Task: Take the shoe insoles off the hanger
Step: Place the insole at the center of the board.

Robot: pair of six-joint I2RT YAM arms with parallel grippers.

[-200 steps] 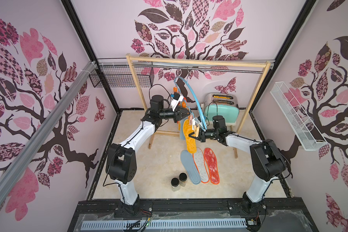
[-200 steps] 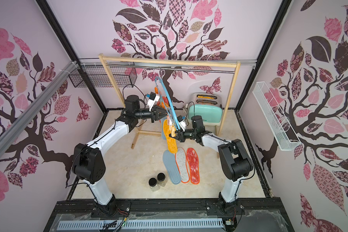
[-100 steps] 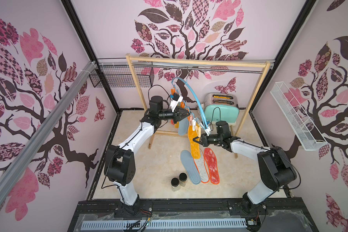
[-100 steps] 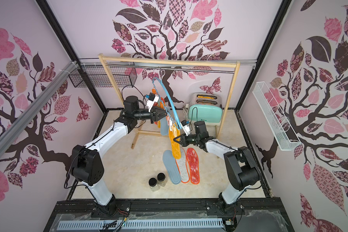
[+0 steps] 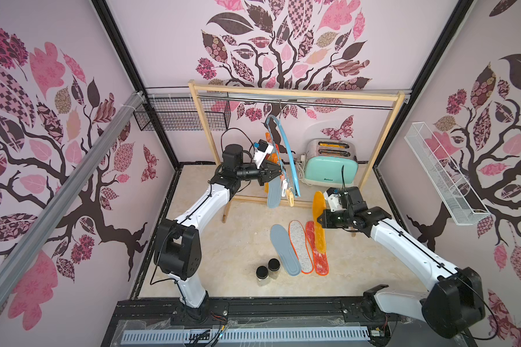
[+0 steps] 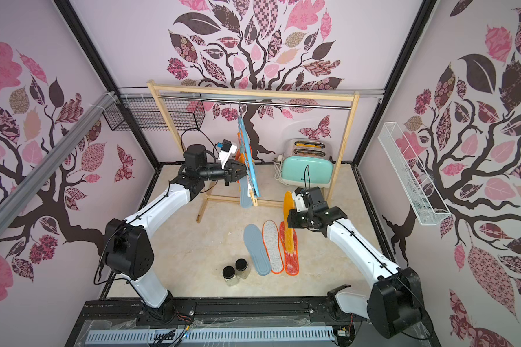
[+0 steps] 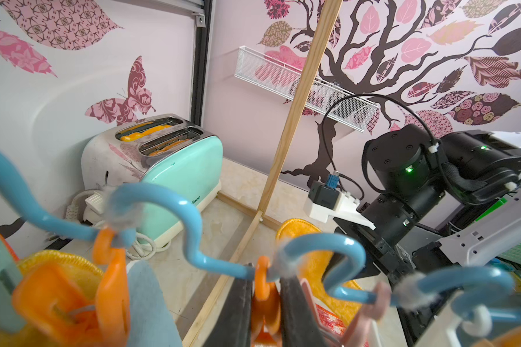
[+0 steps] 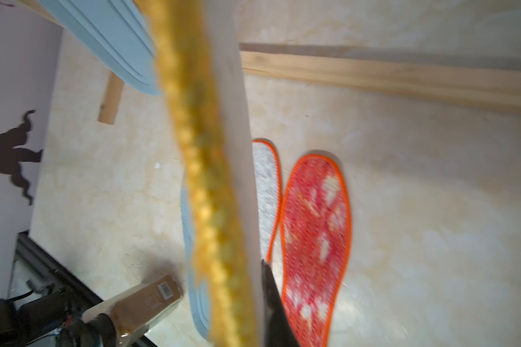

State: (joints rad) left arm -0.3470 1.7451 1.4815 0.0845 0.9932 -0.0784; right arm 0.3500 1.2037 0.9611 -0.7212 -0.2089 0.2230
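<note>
Gripping a mustard yellow insole (image 5: 318, 204) tight in the right end effector (image 5: 320, 220), clear of the blue hanger (image 5: 287, 150), long axis roughly parallel to the red mottled insole (image 5: 319, 264) lying on the surface (image 5: 223, 255) just below. Pinching an orange clothespin (image 7: 263, 300) with the left end effector (image 5: 278, 172).

Beige marble-look tabletop (image 5: 223, 240): grey-blue insole (image 5: 284, 249), speckled orange-edged insole (image 5: 300, 246) and red mottled insole (image 5: 321, 264) lie side by side, centre to 5 o'clock. Two black-lidded jars (image 5: 273, 266) at 6, mint toaster (image 5: 331, 172) at 1, wooden rack (image 5: 226, 210) at 12.
</note>
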